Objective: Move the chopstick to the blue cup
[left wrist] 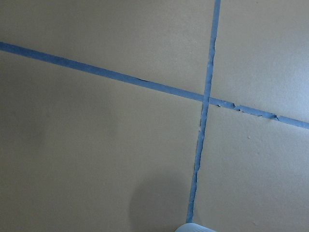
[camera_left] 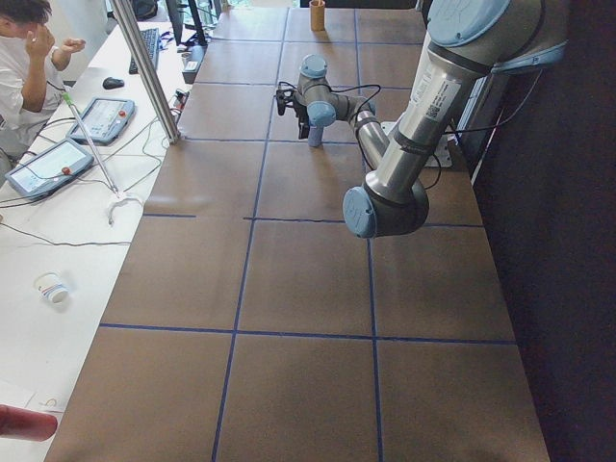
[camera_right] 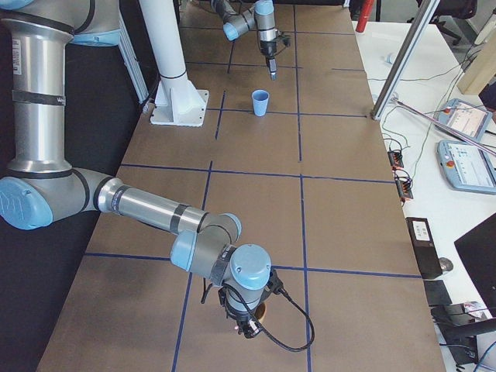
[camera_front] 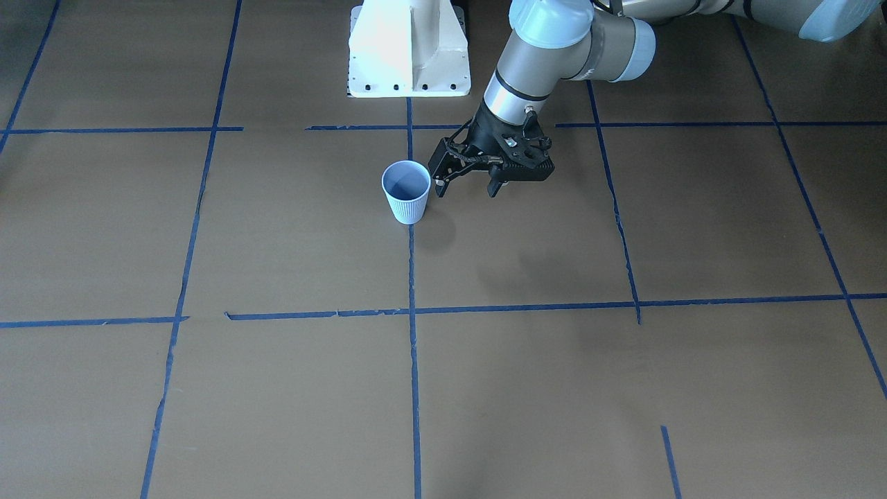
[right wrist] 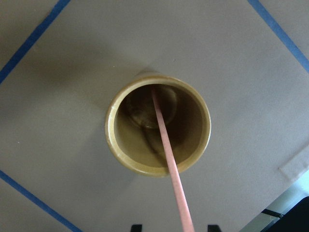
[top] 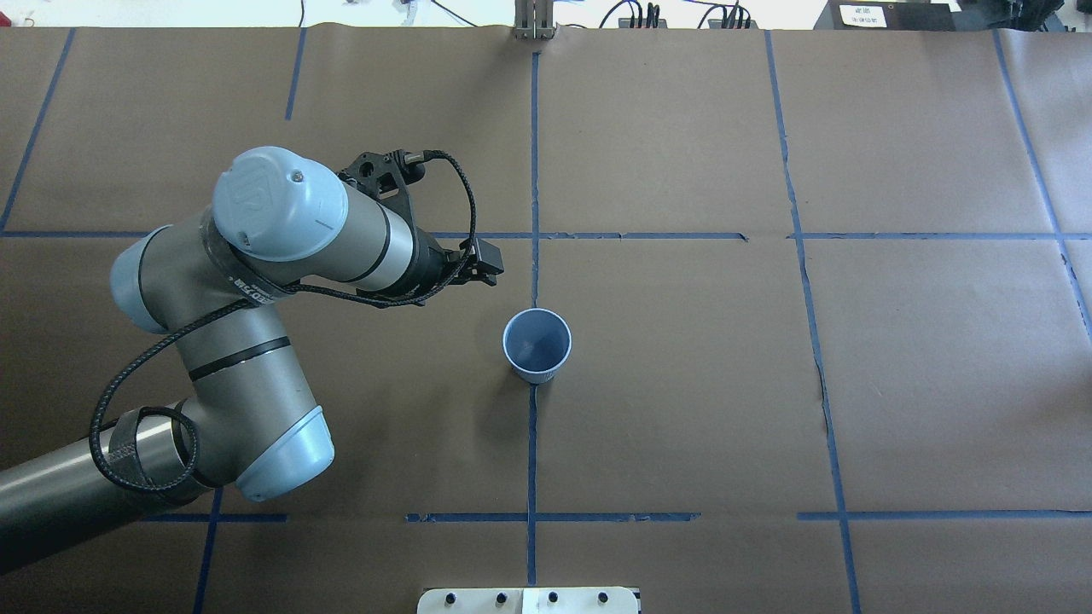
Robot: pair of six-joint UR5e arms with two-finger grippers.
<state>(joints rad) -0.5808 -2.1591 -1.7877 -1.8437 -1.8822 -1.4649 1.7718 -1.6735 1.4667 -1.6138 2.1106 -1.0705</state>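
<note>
The blue cup [camera_front: 407,190] stands upright and empty on the brown paper, also in the overhead view [top: 537,344]. My left gripper [camera_front: 468,188] hangs open and empty right beside the cup, fingers pointing down; in the overhead view it [top: 480,266] is just left of and beyond the cup. In the right wrist view a pinkish-orange chopstick [right wrist: 166,145] leans in a tan cylindrical cup [right wrist: 158,123]. Its upper end runs up between the fingertips of my right gripper [right wrist: 175,227], which is closing above that cup. In the exterior right view this gripper [camera_right: 242,316] is at the table's near end.
Blue tape lines divide the paper-covered table into squares. The white robot base [camera_front: 409,52] stands behind the blue cup. The tan cup [camera_left: 317,14] sits at the far end of the table from the blue cup. An operator [camera_left: 24,58] and tablets are beside the table.
</note>
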